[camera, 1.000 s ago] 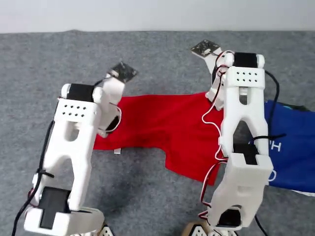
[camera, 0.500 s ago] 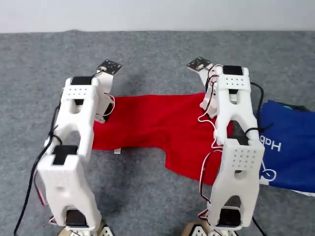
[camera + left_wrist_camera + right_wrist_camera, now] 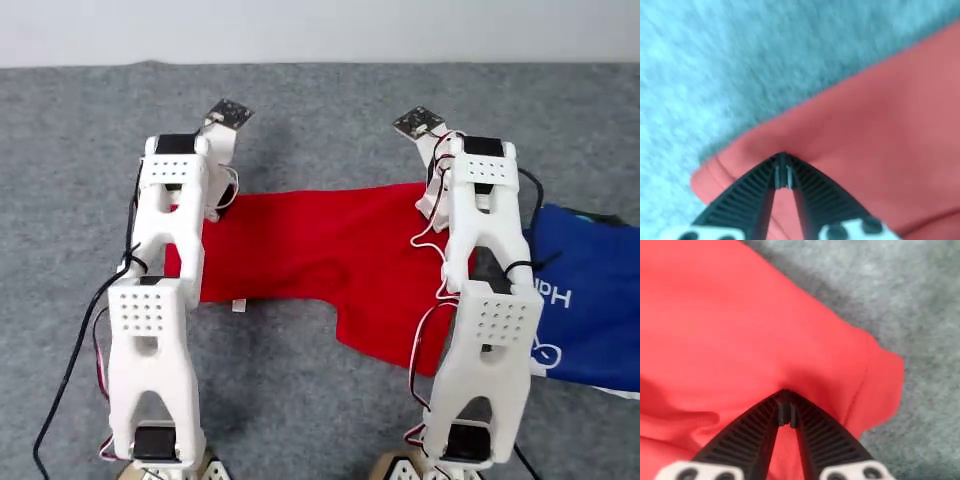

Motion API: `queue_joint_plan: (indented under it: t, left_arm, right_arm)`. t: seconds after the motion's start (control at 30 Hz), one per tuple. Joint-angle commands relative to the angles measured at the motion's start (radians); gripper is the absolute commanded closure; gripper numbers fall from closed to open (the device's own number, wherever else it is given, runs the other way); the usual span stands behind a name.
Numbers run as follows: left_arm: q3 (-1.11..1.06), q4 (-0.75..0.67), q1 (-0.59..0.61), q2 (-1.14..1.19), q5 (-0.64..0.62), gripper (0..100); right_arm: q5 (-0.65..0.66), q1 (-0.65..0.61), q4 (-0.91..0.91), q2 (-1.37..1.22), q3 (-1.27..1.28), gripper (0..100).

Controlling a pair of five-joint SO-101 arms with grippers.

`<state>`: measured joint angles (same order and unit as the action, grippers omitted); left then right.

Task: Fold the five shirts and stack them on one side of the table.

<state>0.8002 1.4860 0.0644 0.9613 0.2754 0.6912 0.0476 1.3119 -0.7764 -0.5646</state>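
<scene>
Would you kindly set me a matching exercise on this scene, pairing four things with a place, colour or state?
Things:
1. red shirt
2. blue shirt
3. left claw
4. table

Places, colours, states:
A. grey all over
B. shut on the red shirt's edge
C. spread across the middle of the table
D. lying at the right edge of the high view

Pairs: 1-C; 2-D; 3-B; 4-A

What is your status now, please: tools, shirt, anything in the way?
Left tool shut on red shirt, near its edge. Right tool shut on same shirt. Blue shirt lies close beside, on right arm's side.
</scene>
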Motion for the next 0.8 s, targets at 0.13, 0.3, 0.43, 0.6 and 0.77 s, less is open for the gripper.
queue_joint_plan:
  t: [0.13, 0.3, 0.43, 0.6, 0.77]
  left_arm:
    - [0.390, 0.158, 0.008, 0.106, 0.008, 100]
    - [0.501, 0.275, 0.011, 0.087, 0.002, 100]
    - [0.321, 0.275, 0.012, -0.028, 0.002, 100]
    - [-0.024, 0.255, 0.017, -0.183, 0.008, 100]
    - [-0.147, 0.114, 0.051, -0.164, 0.008, 100]
  right_arm:
    - [-0.009, 0.016, -0.004, 0.030, -0.049, 98.9]
    - [-0.009, 0.010, 0.094, 0.076, -0.057, 98.9]
    - [-0.009, 0.008, 0.159, 0.116, -0.057, 98.9]
    - [-0.011, 0.008, 0.252, 0.174, -0.058, 98.9]
    - [-0.011, 0.007, 0.329, 0.231, -0.058, 98.9]
